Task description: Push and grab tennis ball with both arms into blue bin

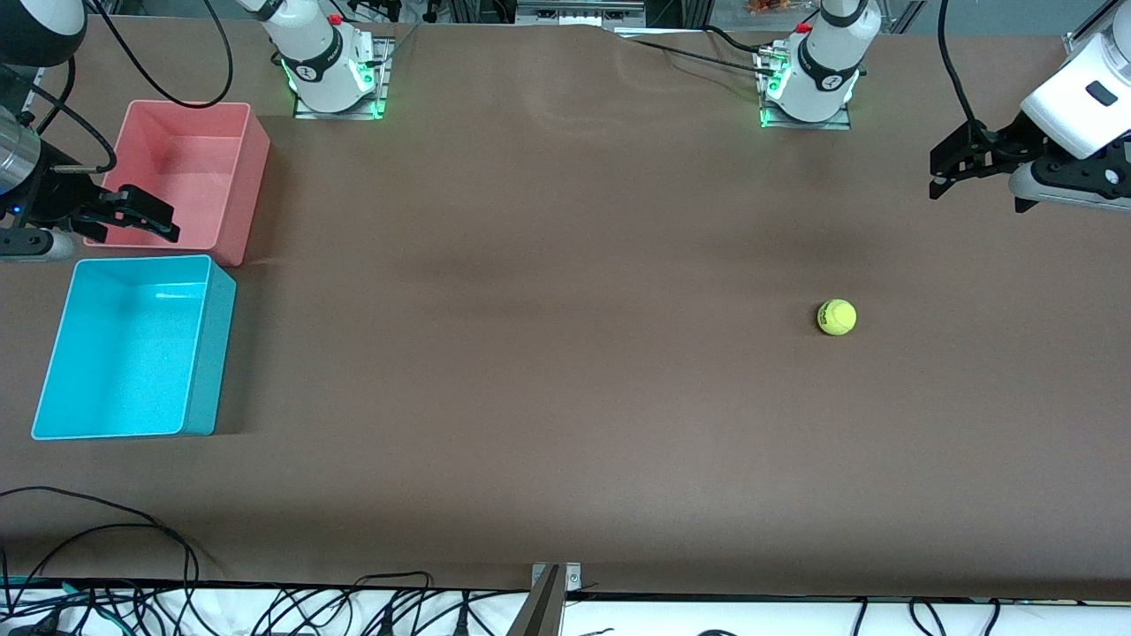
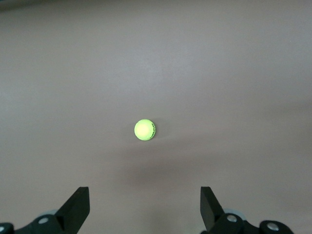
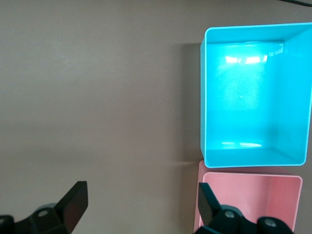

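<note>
At the right arm's end of the brown tabletop (image 1: 565,371), the right arm's black two-finger tool (image 1: 132,216) hangs with fingers spread above the rectangular pink plastic bin (image 1: 256,177), which stands just beside the rectangular bright cyan-blue plastic bin (image 1: 212,353), the blue one nearer the front camera. Well apart from both bins, toward the left arm's end, the small fuzzy yellow-green tennis ball (image 1: 837,317) sits alone on the bare tabletop, round and bright with a faint dark mark on its side. Over that same end the left arm's black two-finger tool (image 1: 959,172) hovers with fingers spread wide, the ball lying clear of it.
</note>
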